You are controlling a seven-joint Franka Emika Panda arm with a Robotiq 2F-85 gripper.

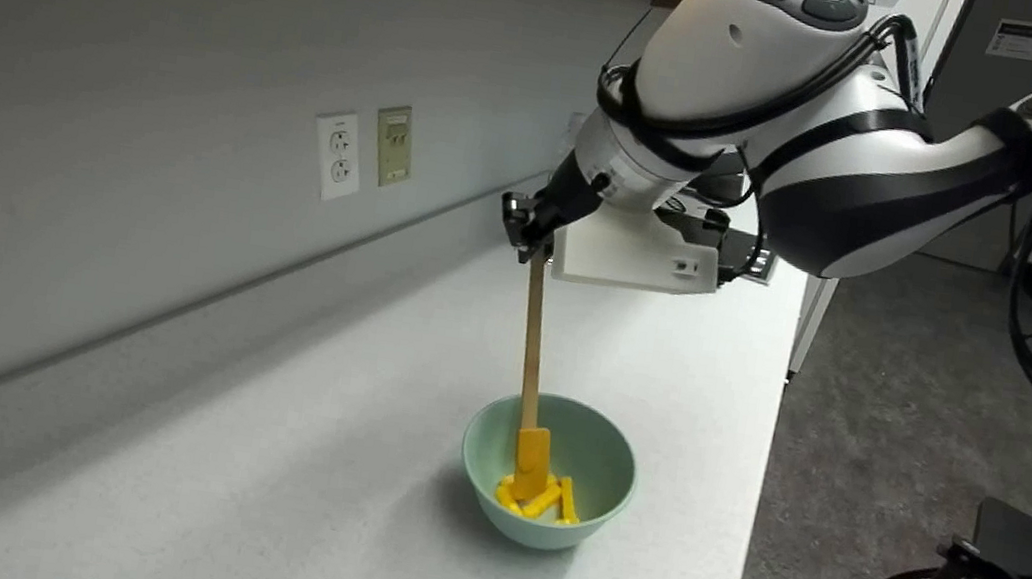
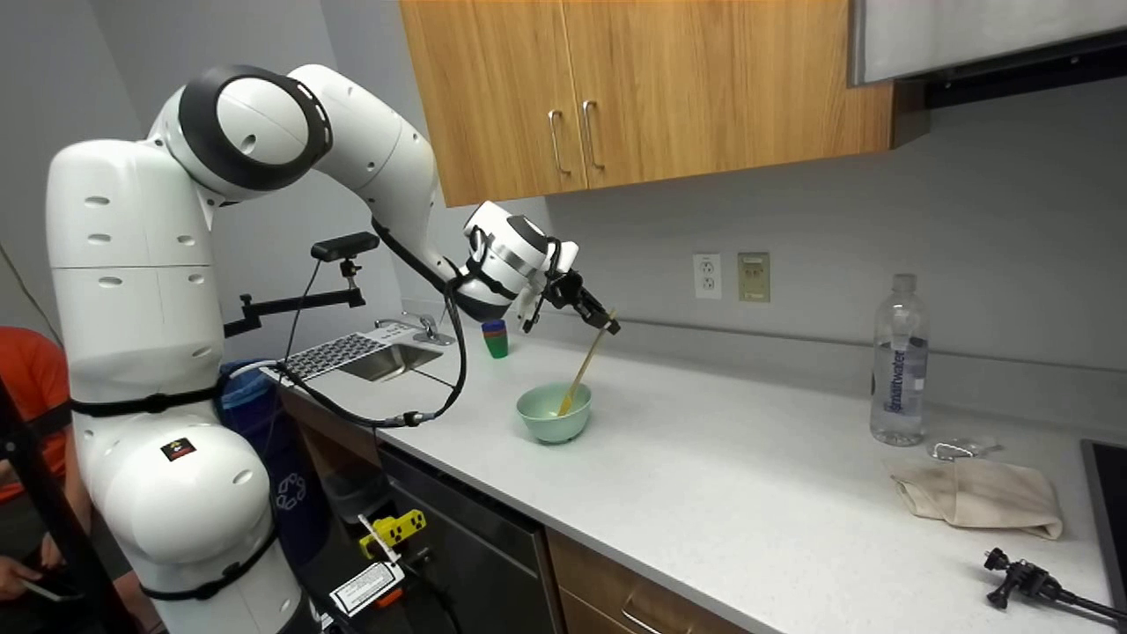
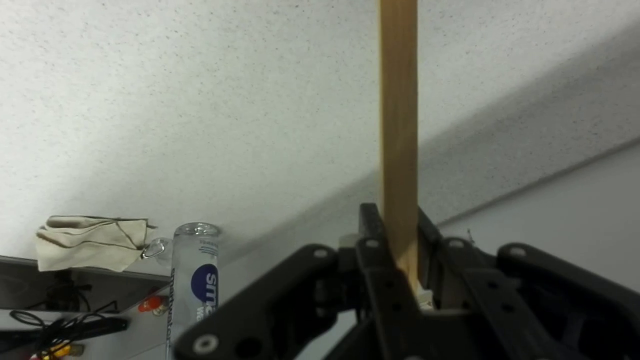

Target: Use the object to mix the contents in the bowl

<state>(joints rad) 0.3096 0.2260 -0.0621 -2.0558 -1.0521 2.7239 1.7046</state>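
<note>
The object is a spatula with a flat tan wooden handle [image 1: 533, 342] and a yellow-orange head [image 1: 532, 463]. It also shows in an exterior view [image 2: 584, 370] and in the wrist view [image 3: 398, 110]. My gripper [image 1: 527, 236], seen too in an exterior view [image 2: 606, 323] and in the wrist view [image 3: 398, 220], is shut on the upper handle, above the bowl. The spatula leans slightly, head down inside the pale green bowl [image 1: 542, 535], also in an exterior view [image 2: 553, 429]. The contents, several yellow pieces [image 1: 568, 501], lie at the bowl's bottom around the head. The bowl is outside the wrist view.
The bowl stands on a white counter [image 2: 748, 458] beside a grey wall. A water bottle [image 2: 900, 379], a folded cloth [image 2: 982, 495] and a black mount [image 2: 1039, 583] are farther along. Stacked cups [image 2: 495, 339] and a sink [image 2: 392, 361] are behind. Wooden cabinets [image 2: 660, 88] hang above.
</note>
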